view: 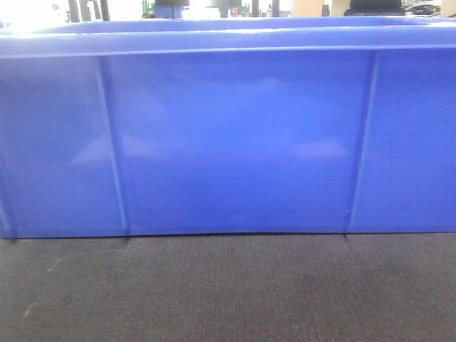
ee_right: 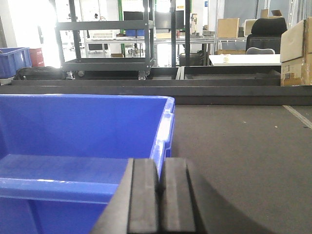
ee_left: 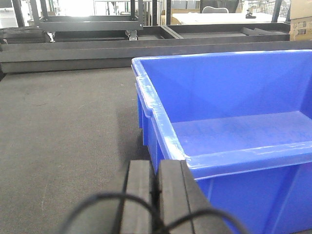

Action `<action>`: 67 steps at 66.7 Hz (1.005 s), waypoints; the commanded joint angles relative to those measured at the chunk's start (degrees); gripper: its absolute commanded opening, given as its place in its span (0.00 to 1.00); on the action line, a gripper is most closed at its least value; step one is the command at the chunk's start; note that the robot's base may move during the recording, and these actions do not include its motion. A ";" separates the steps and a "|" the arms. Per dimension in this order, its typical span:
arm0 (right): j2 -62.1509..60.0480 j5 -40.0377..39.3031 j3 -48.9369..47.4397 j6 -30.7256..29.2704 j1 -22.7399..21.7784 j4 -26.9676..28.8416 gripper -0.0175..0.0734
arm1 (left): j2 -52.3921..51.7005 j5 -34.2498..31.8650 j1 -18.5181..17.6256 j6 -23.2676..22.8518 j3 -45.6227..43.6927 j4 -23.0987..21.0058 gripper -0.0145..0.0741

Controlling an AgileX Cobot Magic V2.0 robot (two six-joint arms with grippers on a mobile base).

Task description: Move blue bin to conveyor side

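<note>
Blue bin (view: 235,142): empty, rigid, glossy, likely slippery; rests on conveyor (view: 228,292). Left claw (ee_left: 157,195) and right claw (ee_right: 160,195): pressed closed, empty, at near corners. Best purchase: thickened rim.

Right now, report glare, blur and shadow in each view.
Front view: blown-out white above the blue bin, soft reflections on its wall. Left wrist: closed left gripper blurred close up, glare on the rim. Right wrist: right gripper soft, bright window at upper left, shadow on the conveyor.
</note>
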 commanded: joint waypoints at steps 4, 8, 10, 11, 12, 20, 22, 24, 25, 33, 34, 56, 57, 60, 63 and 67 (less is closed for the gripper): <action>-0.36 -1.67 0.28 -0.36 -0.14 -0.77 0.11 | -0.39 -1.40 -0.18 -0.27 -0.02 -0.03 0.14; -0.36 -1.67 0.28 -0.36 -0.14 -0.77 0.11 | -0.39 -1.40 -0.18 -0.27 -0.02 -0.03 0.14; -0.36 -1.67 0.28 -0.36 -0.14 -0.77 0.11 | -0.39 -1.40 -0.18 -0.27 -0.02 -0.03 0.14; -0.36 -1.67 0.28 -0.36 -0.14 -0.77 0.11 | -0.39 -1.40 -0.18 -0.27 -0.02 -0.03 0.14; -0.36 -1.67 0.28 -0.36 -0.14 -0.77 0.11 | -0.39 -1.40 -0.18 -0.27 -0.02 -0.03 0.14; -0.36 -1.67 0.28 -0.36 -0.14 -0.77 0.11 | -0.86 -1.41 0.32 -0.27 0.36 0.43 0.14; -0.36 -1.67 0.28 -0.36 -0.14 -0.77 0.11 | -1.44 -1.67 1.01 -0.27 0.90 0.87 0.14; -0.36 -1.67 0.28 -0.36 -0.14 -0.77 0.11 | -2.41 -2.11 2.14 -0.27 1.81 0.85 0.14; -0.36 -1.67 0.28 -0.36 -0.14 -0.77 0.11 | -2.79 -2.27 2.56 -0.27 2.21 0.85 0.14; -0.36 -1.67 0.28 -0.36 -0.14 -0.77 0.11 | -7.16 -6.13 6.16 -0.27 7.51 0.85 0.14; -0.36 -1.67 0.28 -0.36 -0.14 -0.77 0.11 | -7.74 -6.66 6.50 -0.27 8.23 0.85 0.14; -0.52 -1.65 0.28 -0.36 -0.14 -0.77 0.11 | -11.56 -28.38 8.29 -0.27 25.69 0.85 0.14; -0.52 -1.65 0.28 -0.36 -0.14 -0.77 0.11 | -11.56 -26.75 8.29 -0.27 25.69 0.85 0.14; -0.52 -1.65 0.28 -0.36 -0.14 -0.77 0.11 | -11.56 -24.34 8.29 -0.27 25.69 0.85 0.14; -0.52 -1.65 0.28 -0.36 -0.14 -0.77 0.11 | -11.56 -24.08 8.29 -0.27 25.69 0.85 0.14; -0.52 -1.65 0.28 -0.36 -0.14 -0.77 0.11 | -11.56 -23.97 8.29 -0.27 25.69 0.85 0.14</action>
